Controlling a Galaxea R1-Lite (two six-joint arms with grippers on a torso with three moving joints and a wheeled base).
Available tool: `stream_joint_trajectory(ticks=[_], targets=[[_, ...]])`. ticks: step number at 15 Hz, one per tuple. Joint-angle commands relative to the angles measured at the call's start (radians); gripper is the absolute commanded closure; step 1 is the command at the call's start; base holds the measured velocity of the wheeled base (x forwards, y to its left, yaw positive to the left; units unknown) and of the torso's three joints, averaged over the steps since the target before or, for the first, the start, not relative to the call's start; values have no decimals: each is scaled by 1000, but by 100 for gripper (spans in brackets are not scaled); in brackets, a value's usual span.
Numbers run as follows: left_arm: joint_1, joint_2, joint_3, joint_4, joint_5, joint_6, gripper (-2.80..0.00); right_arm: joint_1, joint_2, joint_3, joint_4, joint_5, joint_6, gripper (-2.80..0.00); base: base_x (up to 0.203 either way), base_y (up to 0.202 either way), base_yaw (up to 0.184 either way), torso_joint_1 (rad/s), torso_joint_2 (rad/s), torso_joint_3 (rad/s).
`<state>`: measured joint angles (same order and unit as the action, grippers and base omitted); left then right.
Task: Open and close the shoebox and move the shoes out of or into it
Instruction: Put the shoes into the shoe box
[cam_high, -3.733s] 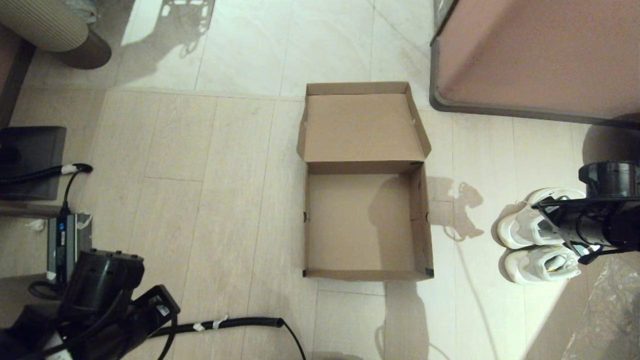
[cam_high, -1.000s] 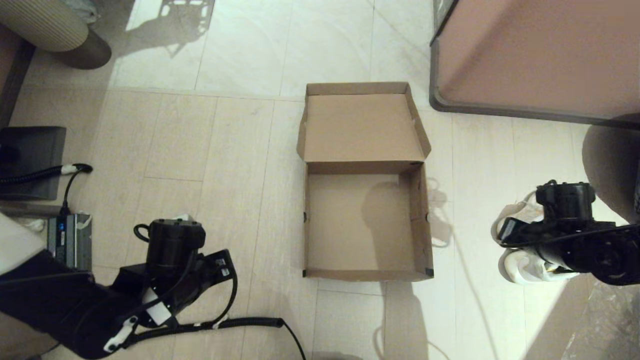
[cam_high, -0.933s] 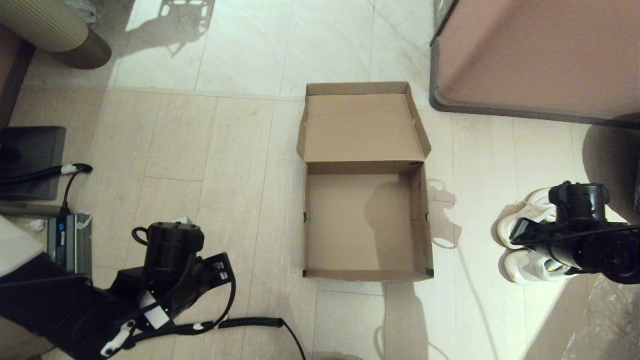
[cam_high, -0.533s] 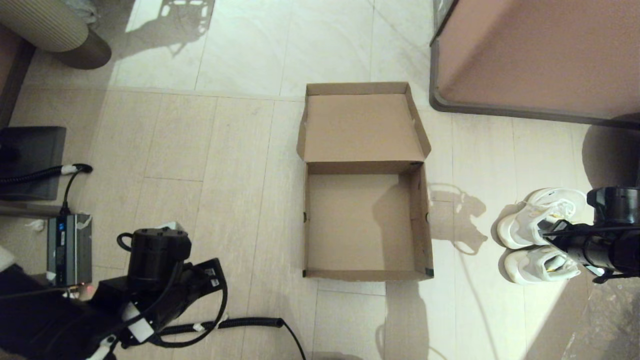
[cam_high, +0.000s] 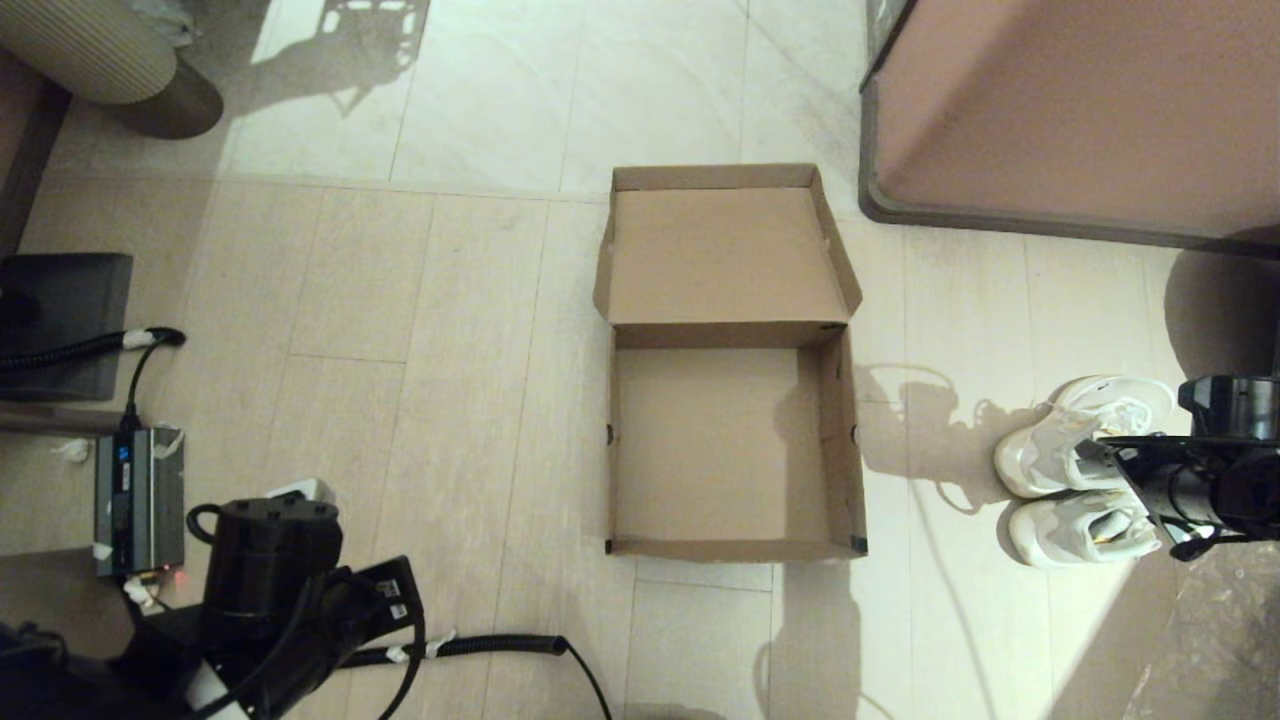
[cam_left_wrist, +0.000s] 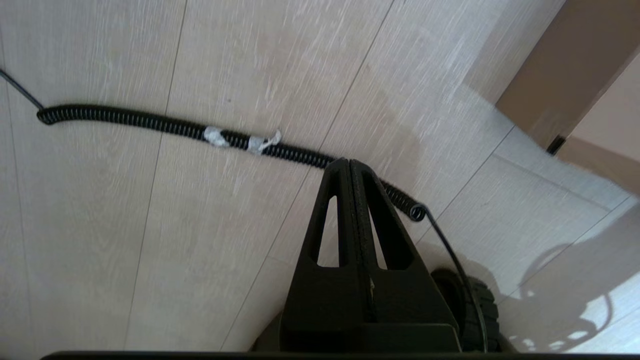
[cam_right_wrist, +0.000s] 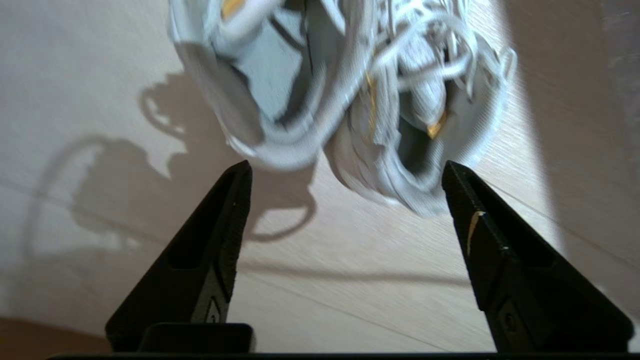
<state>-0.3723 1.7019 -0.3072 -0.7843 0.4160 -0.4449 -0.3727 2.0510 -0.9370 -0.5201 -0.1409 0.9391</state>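
Note:
The brown cardboard shoebox (cam_high: 840, 440) stands open in the middle of the floor, its lid (cam_high: 725, 255) flipped back on the far side, and nothing lies inside. The pair of white sneakers (cam_high: 1060, 470) sits side by side on the floor to the box's right, also seen as the shoes (cam_right_wrist: 350, 90) in the right wrist view. My right gripper (cam_right_wrist: 346, 167) hangs open above their right half, with nothing between its fingers. My left gripper (cam_left_wrist: 348, 162) is shut and empty, well above the floor at the near left.
A large pinkish-brown cabinet (cam_high: 1080, 110) fills the far right. A black coiled cable (cam_high: 480, 647) runs along the near floor under the left gripper. A power brick (cam_high: 135, 495) and dark equipment lie at the left edge. Crinkled plastic sits at the near right corner.
My left arm has drawn back toward the near left corner. My right arm has slid right and away, uncovering most of the sneakers. Box and shoes have stayed put.

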Motion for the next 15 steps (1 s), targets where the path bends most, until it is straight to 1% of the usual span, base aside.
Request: stream_joint_trajectory(ticks=[1, 5, 9, 15], targets=[[0, -6, 5, -11, 3, -2, 0, -18, 88, -73, 1, 2, 75, -280, 0, 0, 0, 0, 0, 0], [4, -5, 16, -12, 6, -5, 0, -21, 169, -136, 1, 7, 97, -280, 0, 0, 0, 0, 0, 0], [13, -7, 17, -11, 7, -5, 0, -20, 233, -177, 1, 7, 140, -280, 0, 0, 0, 0, 0, 0], [23, -4, 19, -12, 7, -5, 0, -5, 365, -259, 1, 5, 139, -280, 0, 0, 0, 0, 0, 0]])
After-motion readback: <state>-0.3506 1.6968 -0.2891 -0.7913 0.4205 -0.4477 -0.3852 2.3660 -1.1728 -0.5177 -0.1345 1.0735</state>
